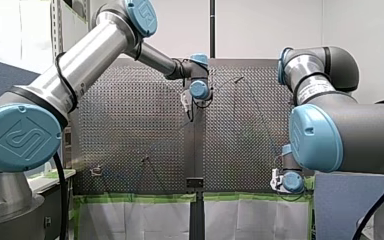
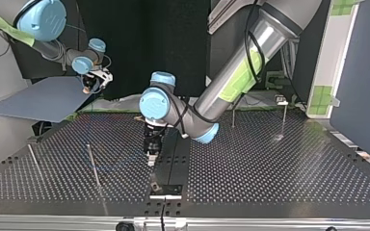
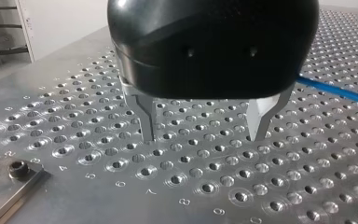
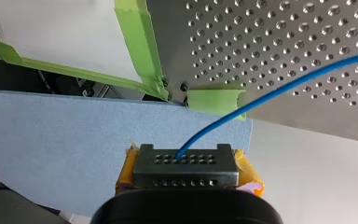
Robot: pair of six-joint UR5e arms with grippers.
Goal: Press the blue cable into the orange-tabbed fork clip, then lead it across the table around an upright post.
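My right pincer [image 4: 185,161] is clenched on the blue cable [image 4: 270,95], out past the tabletop [image 2: 270,163] edge in the top view's upper left, probably to hold the line tensioned. My left pincer [image 3: 203,135] hovers released, low mid-tabletop, the cable just beside it, ready to guide.

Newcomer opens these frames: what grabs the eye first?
The blue cable, running through the air from the perforated table to my right hand, which clamps it between yellow pads out past the table's taped edge. Next, my left hand, its metal fingers open and empty low over the table's middle, with the cable lying beside it.
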